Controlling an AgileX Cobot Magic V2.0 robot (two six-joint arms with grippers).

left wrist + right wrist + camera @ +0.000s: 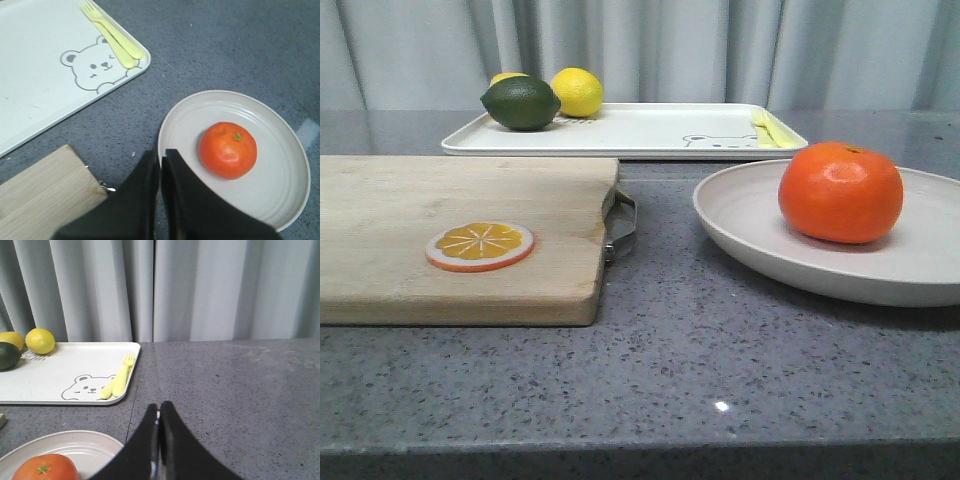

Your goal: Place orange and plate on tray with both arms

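Note:
The orange (840,192) lies in the off-white plate (760,240) on the grey counter at the right. The white tray (650,135) with the bear drawing stands behind them. In the left wrist view my left gripper (160,154) is shut and empty, hovering over the plate's (280,200) rim beside the orange (227,150), with the tray (40,85) beyond. In the right wrist view my right gripper (158,407) is shut and empty, beside the plate (75,445) and orange (45,469); the tray (60,370) lies farther on. Neither gripper shows in the front view.
A wooden cutting board (410,200) with a metal handle and a flat orange slice (480,246) lies at the left. On the tray are a green lime (521,102), two yellow lemons (577,91) and a yellow fork (767,128). Grey curtains hang behind.

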